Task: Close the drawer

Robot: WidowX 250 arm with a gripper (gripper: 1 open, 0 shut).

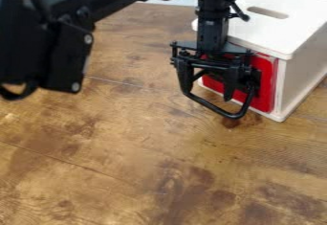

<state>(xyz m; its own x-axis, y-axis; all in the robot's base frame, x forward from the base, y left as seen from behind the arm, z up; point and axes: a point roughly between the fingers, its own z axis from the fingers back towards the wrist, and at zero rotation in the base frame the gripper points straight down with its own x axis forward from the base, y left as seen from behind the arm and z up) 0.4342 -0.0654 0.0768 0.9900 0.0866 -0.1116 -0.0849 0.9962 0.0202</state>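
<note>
The red-fronted drawer (265, 79) sits in the small white cabinet (292, 39) at the upper right, its front near flush with the cabinet face. Its large black loop handle (212, 104) sticks out towards the table's middle. My black gripper (212, 68) hangs straight down in front of the drawer front, its fingers (183, 68) spread on either side above the handle. The jaws look open and hold nothing. The gripper hides part of the red front.
The arm's dark links (52, 37) cross the upper left of the view, close to the camera. The worn wooden table (115, 152) stretches to the left and front. The cabinet top has a slot (266, 12).
</note>
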